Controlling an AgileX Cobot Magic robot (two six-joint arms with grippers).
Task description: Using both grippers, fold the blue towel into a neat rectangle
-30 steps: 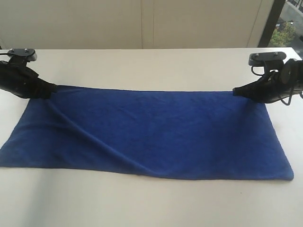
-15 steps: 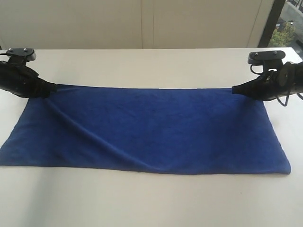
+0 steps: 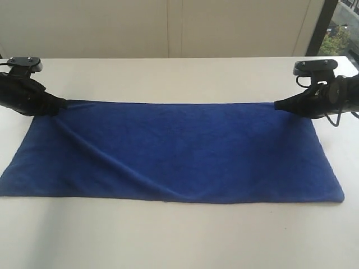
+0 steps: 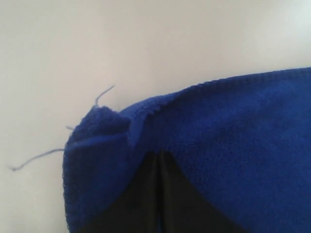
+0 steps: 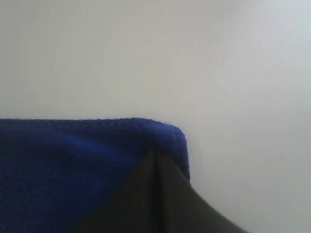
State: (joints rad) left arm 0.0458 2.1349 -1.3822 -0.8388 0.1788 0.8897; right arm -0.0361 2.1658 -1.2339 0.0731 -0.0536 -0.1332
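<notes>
The blue towel lies spread lengthwise across the white table, with a long diagonal crease running from its far left corner toward the near middle. My left gripper is shut on the towel's far left corner, and in the left wrist view the blue towel bunches over the closed black fingers, with loose threads at the corner. My right gripper is shut on the far right corner; the right wrist view shows the blue towel wrapped over its closed fingers.
Beyond the table's far edge stands a pale wall. A dark window frame with greenery outside is at the back right. Bare tabletop shows in front of the towel and behind it.
Both grippers have drawn the towel's far edge slightly back. The near edge has slid away from the front of the table and the towel lies a little flatter.
</notes>
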